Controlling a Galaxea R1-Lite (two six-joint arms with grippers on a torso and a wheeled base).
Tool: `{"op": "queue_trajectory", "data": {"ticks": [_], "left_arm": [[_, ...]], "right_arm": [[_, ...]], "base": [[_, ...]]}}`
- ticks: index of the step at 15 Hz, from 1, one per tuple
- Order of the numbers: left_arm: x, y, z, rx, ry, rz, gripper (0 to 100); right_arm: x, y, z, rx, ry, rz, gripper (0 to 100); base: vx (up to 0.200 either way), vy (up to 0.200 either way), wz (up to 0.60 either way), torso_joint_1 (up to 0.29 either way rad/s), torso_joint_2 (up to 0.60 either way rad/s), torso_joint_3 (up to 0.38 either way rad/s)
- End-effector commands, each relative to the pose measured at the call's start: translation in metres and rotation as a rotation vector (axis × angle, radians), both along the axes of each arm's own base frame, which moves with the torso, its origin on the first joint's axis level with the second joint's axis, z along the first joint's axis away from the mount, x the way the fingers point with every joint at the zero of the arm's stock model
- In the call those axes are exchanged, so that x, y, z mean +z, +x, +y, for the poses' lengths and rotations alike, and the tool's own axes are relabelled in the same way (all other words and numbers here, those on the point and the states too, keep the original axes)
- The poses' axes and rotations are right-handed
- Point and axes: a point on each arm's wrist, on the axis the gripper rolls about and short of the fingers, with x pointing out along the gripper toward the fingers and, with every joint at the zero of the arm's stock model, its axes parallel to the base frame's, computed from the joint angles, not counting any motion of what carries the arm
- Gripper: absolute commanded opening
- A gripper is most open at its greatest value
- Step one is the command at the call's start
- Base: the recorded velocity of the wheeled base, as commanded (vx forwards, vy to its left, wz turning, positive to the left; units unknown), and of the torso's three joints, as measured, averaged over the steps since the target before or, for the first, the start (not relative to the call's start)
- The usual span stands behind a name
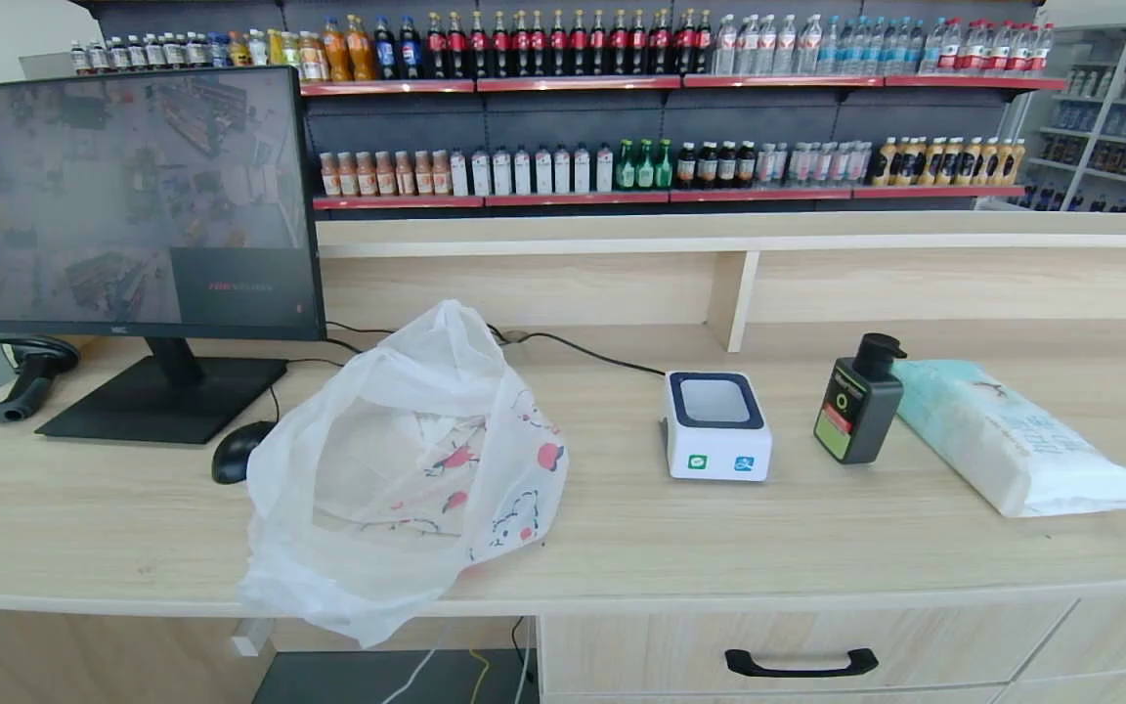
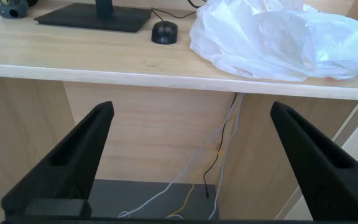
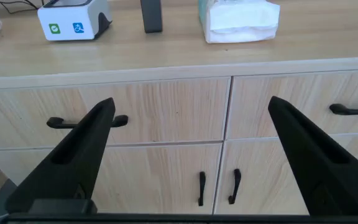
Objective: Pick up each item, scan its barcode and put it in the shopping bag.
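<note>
Scanner (image 1: 716, 425) sits on the counter (image 1: 817, 533); shopping bag (image 1: 407, 479) slumps to its left, pump bottle (image 1: 858, 401) stands near on its right, tissue pack (image 1: 1008, 435) beyond. Left gripper (image 2: 191, 112) and right gripper (image 3: 188, 107) gape wide, empty, below counter level.

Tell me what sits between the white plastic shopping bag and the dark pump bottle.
A white box-shaped barcode scanner, standing apart from both, seen in the head view.
</note>
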Motion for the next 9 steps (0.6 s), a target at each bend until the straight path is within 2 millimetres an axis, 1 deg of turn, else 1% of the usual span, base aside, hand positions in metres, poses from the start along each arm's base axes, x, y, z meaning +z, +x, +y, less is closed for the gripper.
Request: {"op": "queue_trajectory", "data": {"ticks": [1, 2, 4, 6, 8, 9], "left_arm": [[0.000, 0.000, 0.000, 0.000, 0.001, -0.001, 100], [0.000, 0.000, 0.000, 0.001, 0.001, -0.001, 100], [0.000, 0.000, 0.000, 0.000, 0.001, -0.001, 100], [0.000, 0.000, 0.000, 0.000, 0.001, -0.001, 100], [0.000, 0.000, 0.000, 0.000, -0.001, -0.001, 100], [0.000, 0.000, 0.000, 0.000, 0.001, -0.001, 100]], "right_arm": [[0.000, 0.000, 0.000, 0.001, -0.002, 0.001, 100], [0.002, 0.000, 0.000, 0.001, -0.002, -0.016, 100], [0.025, -0.006, 0.001, 0.065, -0.003, -0.079, 100], [0.058, -0.006, 0.002, 0.087, -0.004, -0.066, 100], [0.104, 0.014, 0.001, 0.151, -0.011, -0.064, 100], [0.128, 0.032, 0.003, 0.168, -0.022, -0.089, 100]], "base": [[0.000, 0.000, 0.00, 0.000, 0.00, 0.000], [0.000, 0.000, 0.00, 0.000, 0.00, 0.000], [0.000, 0.000, 0.00, 0.000, 0.00, 0.000], [0.000, 0.000, 0.00, 0.000, 0.00, 0.000], [0.000, 0.000, 0.00, 0.000, 0.00, 0.000], [0.000, 0.000, 0.00, 0.000, 0.00, 0.000]]}}
